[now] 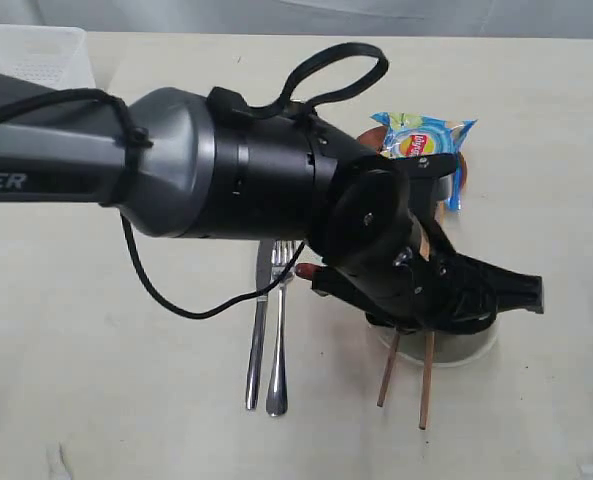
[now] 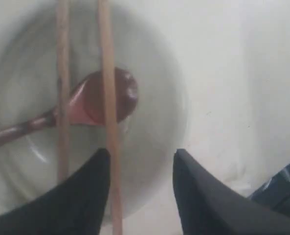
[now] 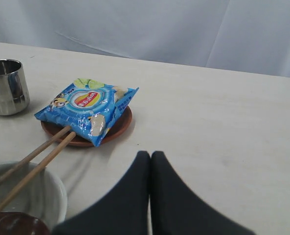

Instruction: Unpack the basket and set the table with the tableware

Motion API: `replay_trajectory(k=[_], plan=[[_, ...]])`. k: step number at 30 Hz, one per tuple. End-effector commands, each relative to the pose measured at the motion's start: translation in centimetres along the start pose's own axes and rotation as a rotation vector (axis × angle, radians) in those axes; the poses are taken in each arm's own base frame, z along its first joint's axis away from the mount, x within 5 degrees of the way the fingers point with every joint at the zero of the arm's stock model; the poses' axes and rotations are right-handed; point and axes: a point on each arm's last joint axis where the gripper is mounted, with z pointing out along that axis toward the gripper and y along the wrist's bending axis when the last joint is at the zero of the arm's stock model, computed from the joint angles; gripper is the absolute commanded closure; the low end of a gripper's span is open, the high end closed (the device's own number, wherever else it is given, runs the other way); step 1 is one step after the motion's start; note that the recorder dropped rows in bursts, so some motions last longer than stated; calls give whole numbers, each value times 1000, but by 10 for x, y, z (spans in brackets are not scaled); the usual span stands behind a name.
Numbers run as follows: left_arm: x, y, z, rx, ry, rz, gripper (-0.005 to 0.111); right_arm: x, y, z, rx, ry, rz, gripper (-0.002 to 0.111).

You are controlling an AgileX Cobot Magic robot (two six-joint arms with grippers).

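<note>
over the cream bowl (image 2: 176, 98) on the table (image 1: 96, 350), my left gripper (image 2: 142, 152) hangs with its jaws spread apart, pinching nothing. two brown chopsticks (image 2: 105, 58) lie side by side across the bowl's rim. one runs through the gap just beside the inner edge of one of my fingers (image 2: 81, 200), and i cannot tell whether it touches. the other passes beneath that same finger. under the chopsticks, a reddish-brown wooden spoon (image 2: 103, 100) rests inside the bowl, its handle leaning out over the rim. my right gripper (image 3: 150, 155) is held well above the table beside the bowl, its jaws pressed together with nothing between them. beyond it a blue chip bag (image 3: 88, 110) lies on a small brown plate (image 3: 120, 128) and covers most of it. the far ends of the chopsticks reach the plate's edge under a corner of the bag. a steel cup (image 3: 7, 87) stands upright near the plate, apart from it. on the other side of the bowl, a knife (image 1: 256, 340) and a fork (image 1: 278, 340) lie parallel and just beside each other on the bare tabletop. the white basket (image 1: 31, 55) stands at the far corner, well apart from everything else, and i cannot see into it.
</note>
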Motion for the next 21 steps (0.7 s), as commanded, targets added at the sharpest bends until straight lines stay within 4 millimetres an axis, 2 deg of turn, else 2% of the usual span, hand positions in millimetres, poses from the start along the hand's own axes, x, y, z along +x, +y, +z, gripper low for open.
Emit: replay_trajectory(k=[1,3,4,5,7,8,11,13,19,21], plan=[[-15,-22,-31,61,-90,137,66,1,0,0,7,0,-2,109],[-20,-20,-37,-44,-90,206,66,1,0,0,7,0,-2,109],[-22,-14,-35,-155,-50,270,65,1,0,0,7,0,-2,109],[-23,-11,-32,-223,-7,296,58,1,0,0,7,0,-2,109],[-26,-11,-24,-245,7,310,42,1,0,0,7,0,-2,109],[-28,-13,-20,-242,3,306,40,1,0,0,7,0,-2,109],[-31,-13,-1,-259,23,286,55,1,0,0,7,0,-2,109],[-31,-12,5,-265,29,286,57,1,0,0,7,0,-2,109],[-31,-11,15,-253,29,279,42,1,0,0,7,0,-2,109],[-32,-12,15,-244,20,280,41,1,0,0,7,0,-2,109]])
